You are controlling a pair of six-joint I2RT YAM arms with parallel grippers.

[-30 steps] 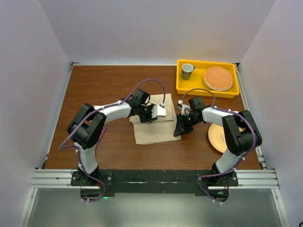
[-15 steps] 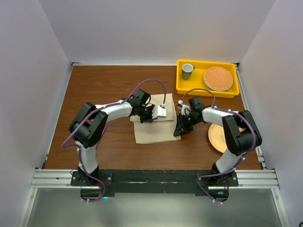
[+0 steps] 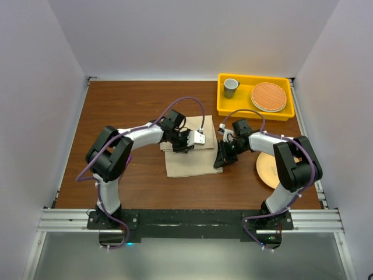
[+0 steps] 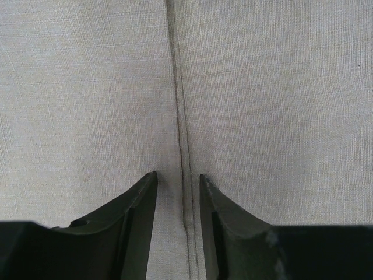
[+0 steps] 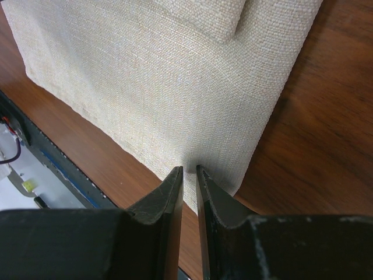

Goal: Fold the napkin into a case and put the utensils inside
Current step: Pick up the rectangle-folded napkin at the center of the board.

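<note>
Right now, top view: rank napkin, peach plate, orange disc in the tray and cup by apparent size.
1. napkin
2. orange disc and peach plate: look alike; the plate is partly hidden by the right arm, so unranked
3. cup

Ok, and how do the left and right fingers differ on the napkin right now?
The left gripper has its fingers apart, straddling a fold line with cloth all around. The right gripper has its fingers nearly together. The left gripper sits over the far part of the napkin. The right gripper is at its near right corner beside the bare table and seems to pinch the edge. Both point down at the same cloth.
</note>
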